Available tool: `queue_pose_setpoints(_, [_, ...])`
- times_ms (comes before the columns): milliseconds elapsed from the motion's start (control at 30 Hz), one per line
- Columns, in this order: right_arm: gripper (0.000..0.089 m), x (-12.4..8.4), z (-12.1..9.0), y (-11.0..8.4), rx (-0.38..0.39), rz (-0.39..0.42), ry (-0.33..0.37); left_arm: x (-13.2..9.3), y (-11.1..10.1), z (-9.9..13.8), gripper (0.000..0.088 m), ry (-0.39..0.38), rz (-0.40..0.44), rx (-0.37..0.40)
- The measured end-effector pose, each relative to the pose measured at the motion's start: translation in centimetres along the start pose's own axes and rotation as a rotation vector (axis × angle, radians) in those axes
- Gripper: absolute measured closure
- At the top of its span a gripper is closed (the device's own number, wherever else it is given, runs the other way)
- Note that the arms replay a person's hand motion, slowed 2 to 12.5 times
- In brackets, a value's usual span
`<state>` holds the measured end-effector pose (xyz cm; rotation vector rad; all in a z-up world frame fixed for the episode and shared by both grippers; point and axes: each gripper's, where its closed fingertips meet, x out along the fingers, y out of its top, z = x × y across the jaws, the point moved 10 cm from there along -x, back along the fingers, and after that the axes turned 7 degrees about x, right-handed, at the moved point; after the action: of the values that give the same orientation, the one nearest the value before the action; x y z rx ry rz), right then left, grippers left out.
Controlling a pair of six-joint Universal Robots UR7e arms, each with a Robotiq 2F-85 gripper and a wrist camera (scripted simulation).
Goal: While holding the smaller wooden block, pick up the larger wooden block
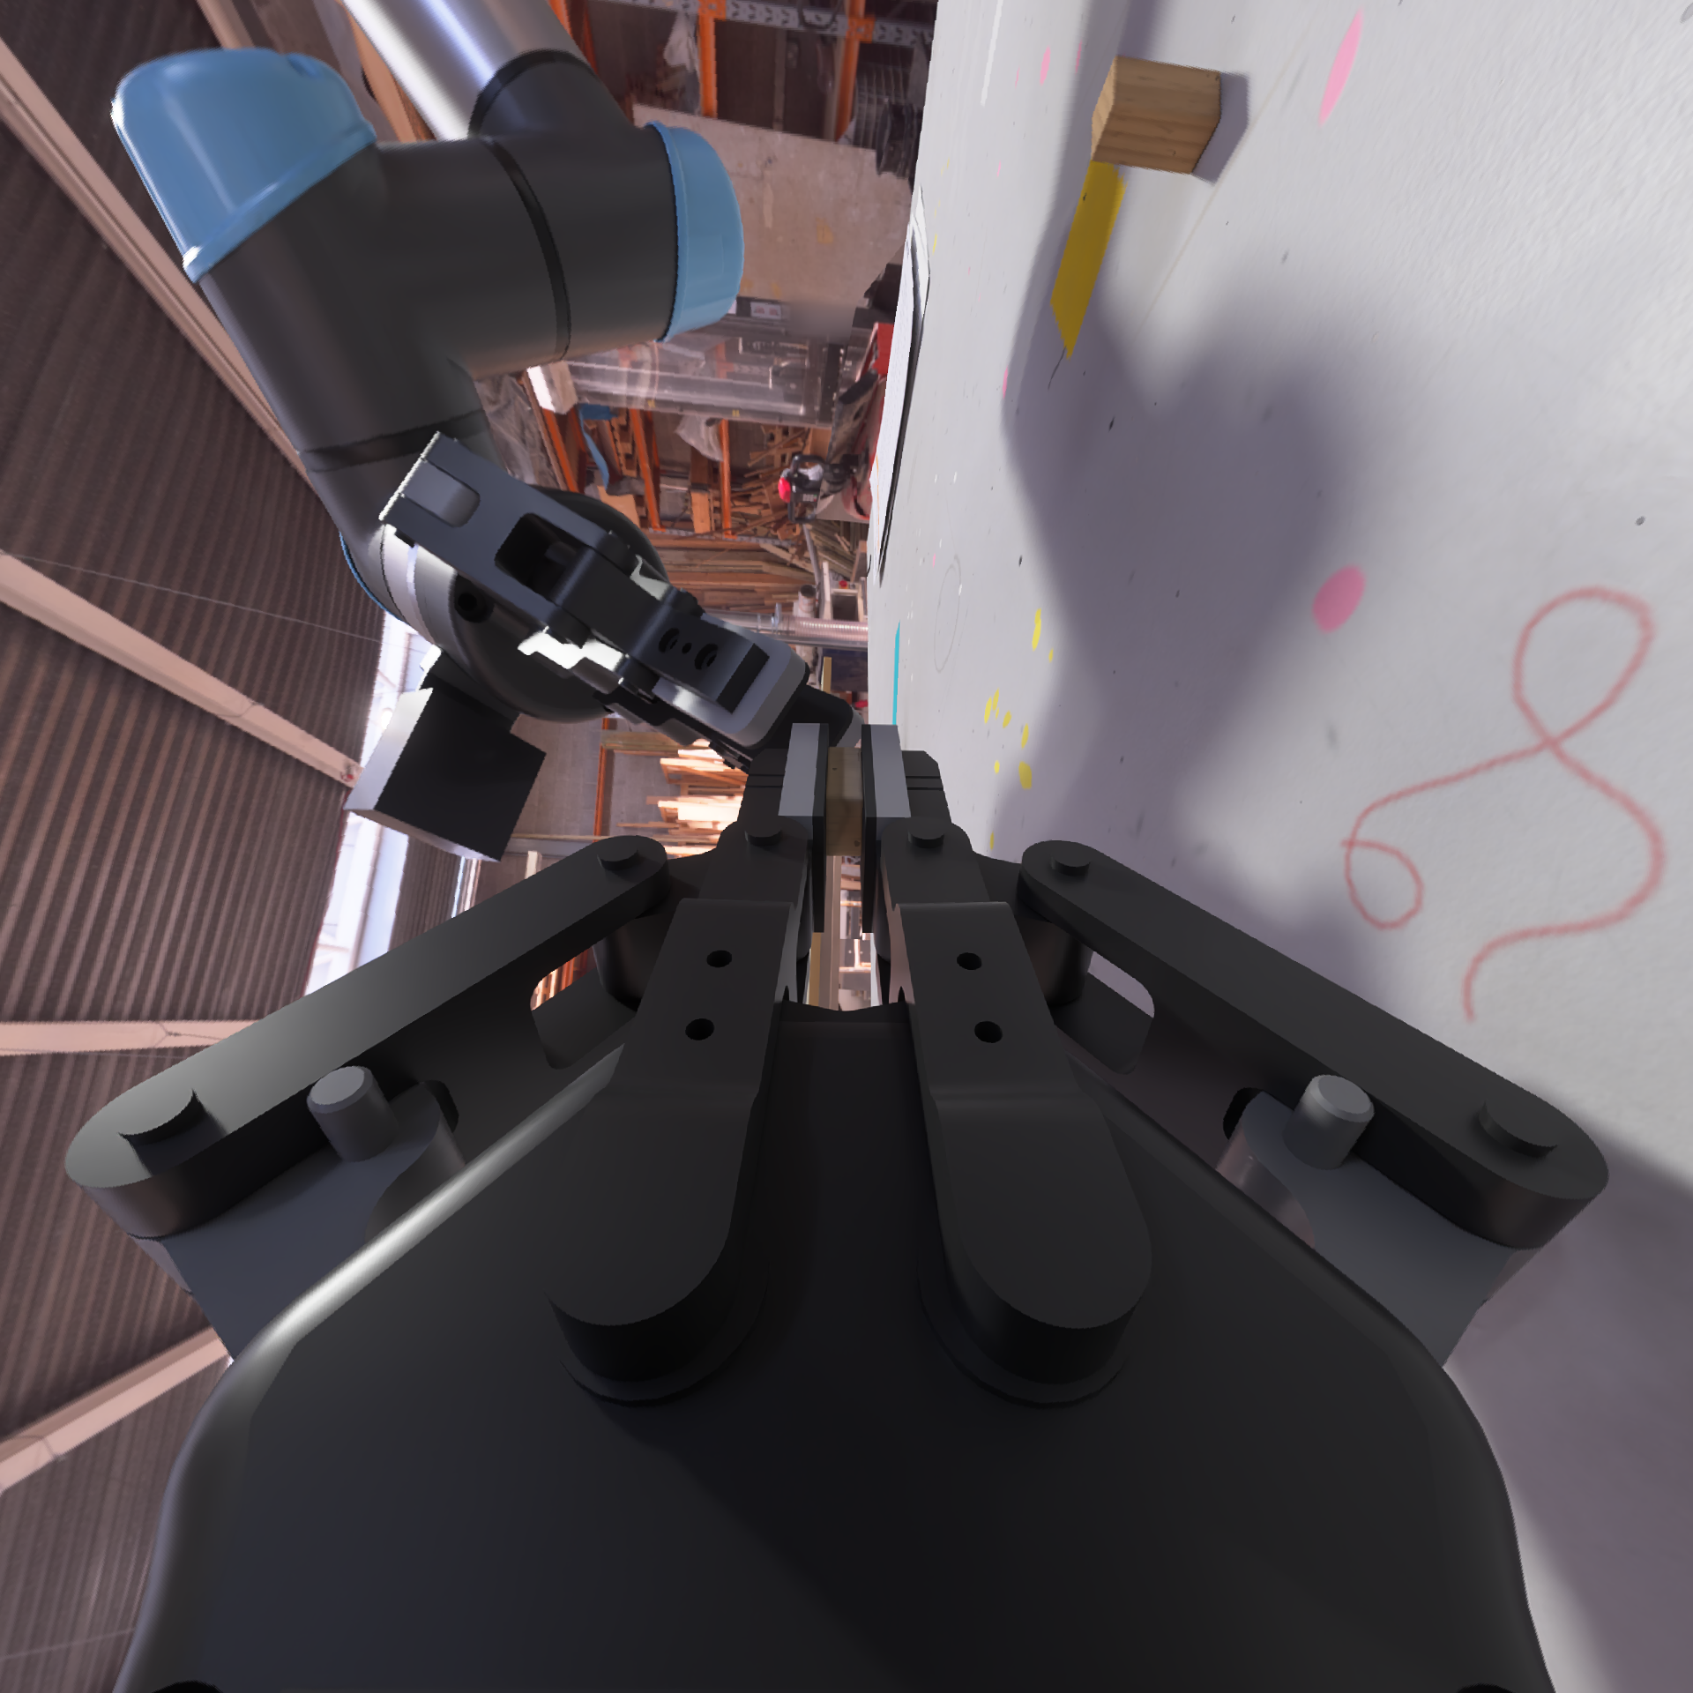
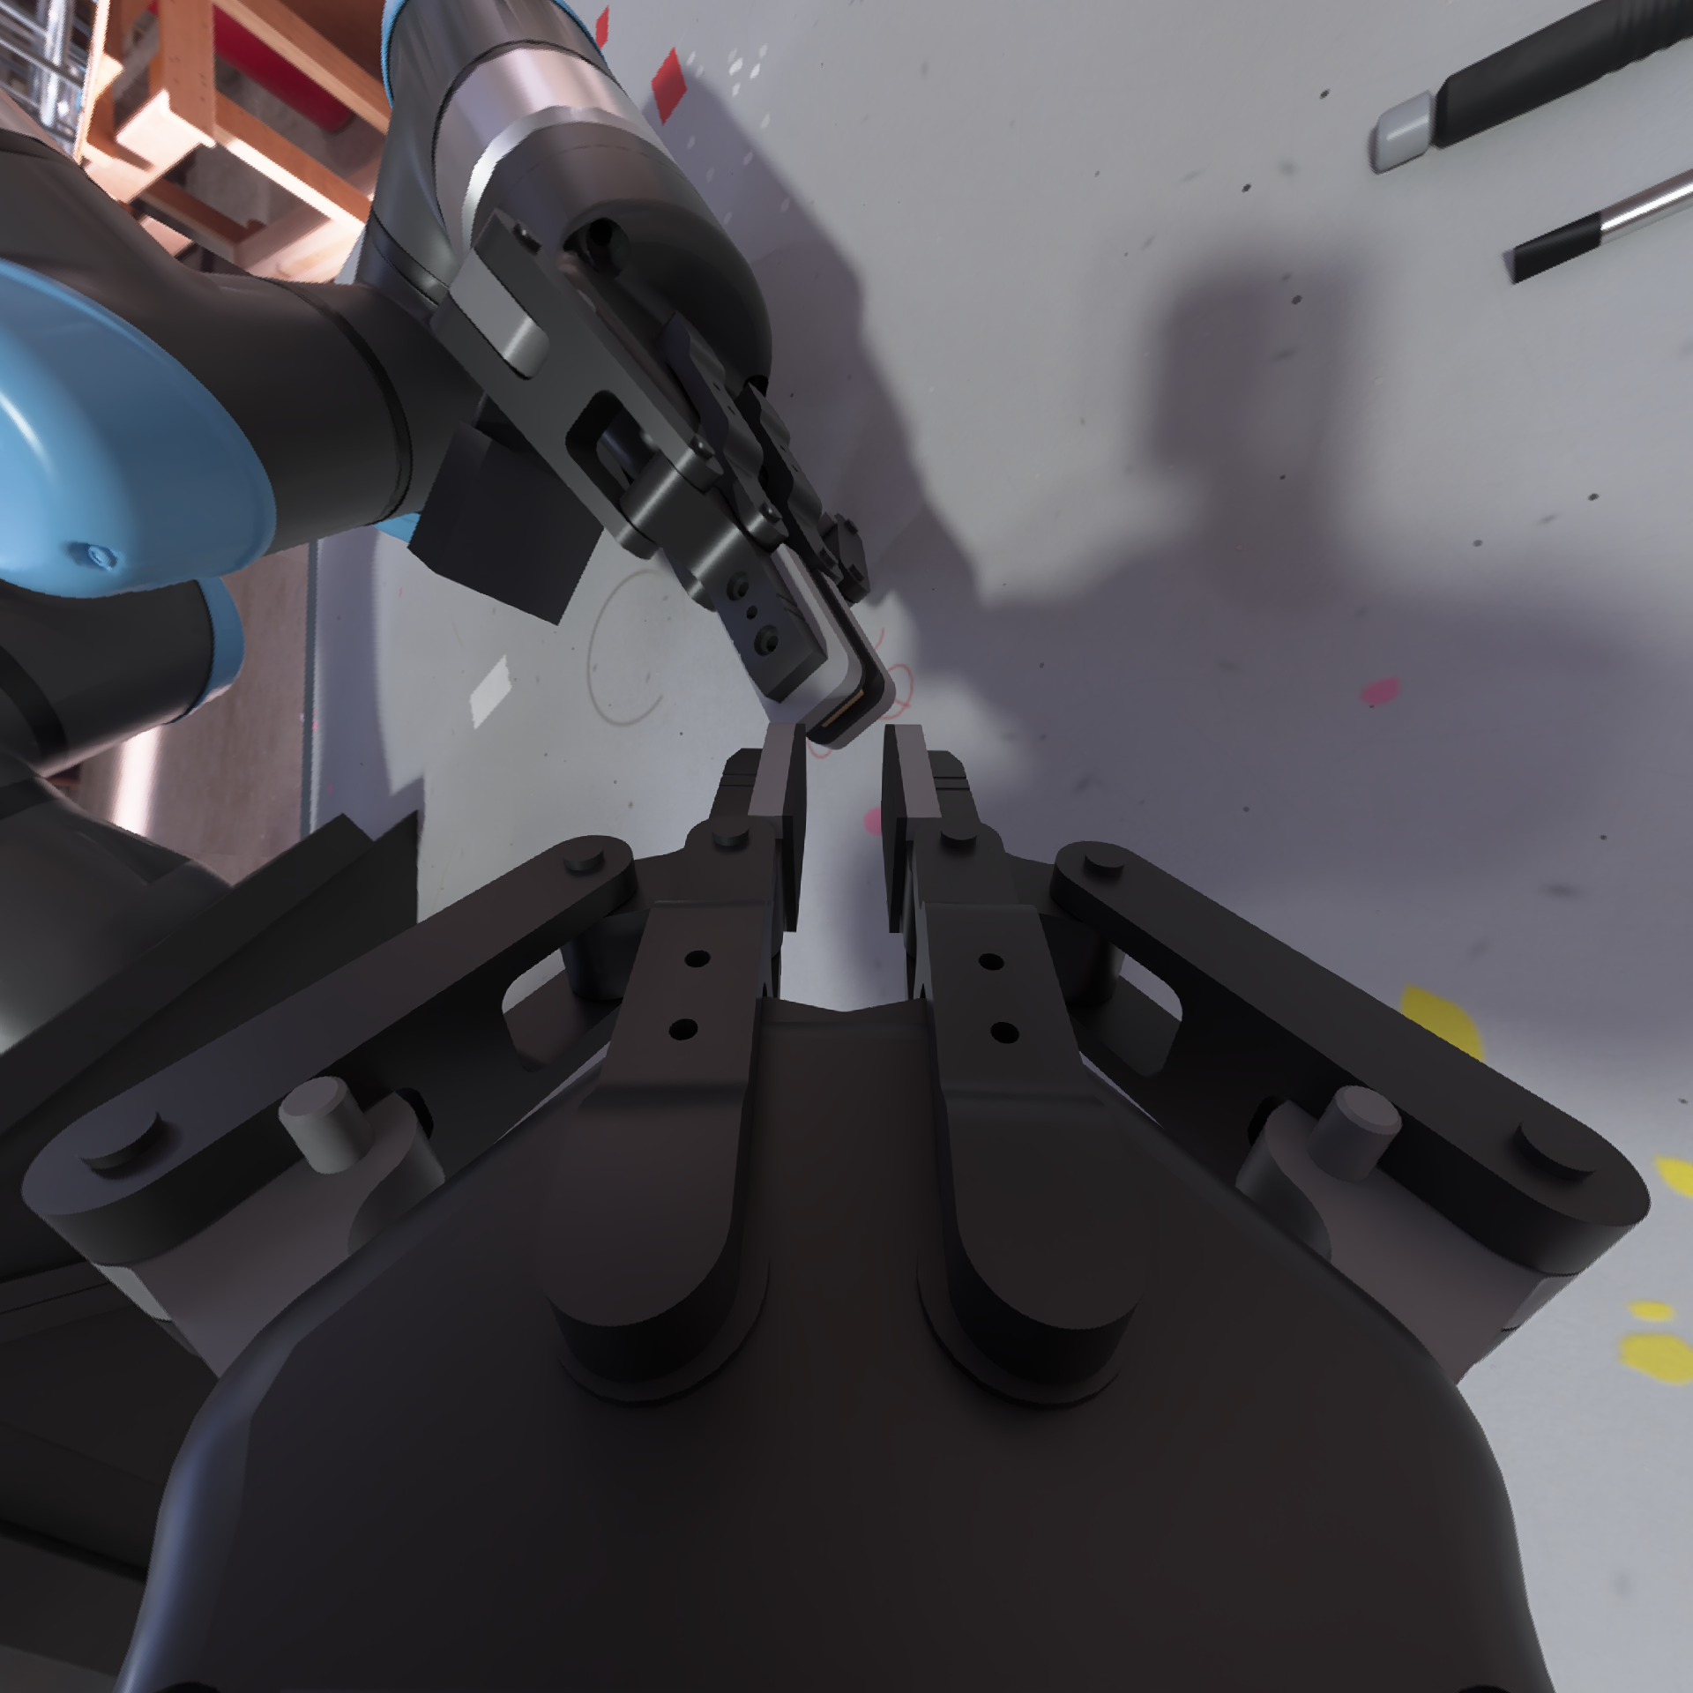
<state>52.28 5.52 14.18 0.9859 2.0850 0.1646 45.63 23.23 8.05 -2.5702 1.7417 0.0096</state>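
Observation:
My left gripper [image 1: 841, 765] is shut on the smaller wooden block [image 1: 845, 806], a thin light-wood piece pinched between its pads above the white table [image 1: 1374, 458]. The larger wooden block [image 1: 1159, 114] lies on the table far ahead, next to a yellow patch, apart from both grippers. My right gripper [image 2: 845, 760] is open with a narrow gap and holds nothing. Its tips hover just short of the left gripper's tips [image 2: 857, 710], where a sliver of the smaller block [image 2: 841, 721] shows. The right gripper also shows in the left wrist view [image 1: 815, 719]. The larger block is out of the right wrist view.
A black tool with a grey tip [image 2: 1539, 73] and a black-and-silver pen [image 2: 1603, 229] lie on the table at the upper right. The table's edge [image 1: 902, 458] runs along shelving and stacked timber. Paint spots and a red scribble [image 1: 1539, 760] mark the surface.

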Motion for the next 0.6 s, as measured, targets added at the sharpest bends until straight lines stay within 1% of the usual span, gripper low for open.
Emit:
queue_pose_setpoints(167, [0.0737, -0.5, 0.0, -0.6, -0.04, 0.03, -0.041, 0.0, -0.4, 0.0, 0.082, -0.006, -0.015, -0.008])
queue_pose_setpoints(367, [0.073, -1.1, -0.3, -1.5, -0.091, 0.074, -0.106, 0.1, -0.7, 0.0, 0.082, -0.017, -0.033, -0.017])
queue_pose_setpoints(600, [0.0722, -1.9, -0.7, -2.9, -0.152, 0.142, -0.238, 0.3, -0.9, 0.1, 0.082, -0.03, -0.051, -0.019])
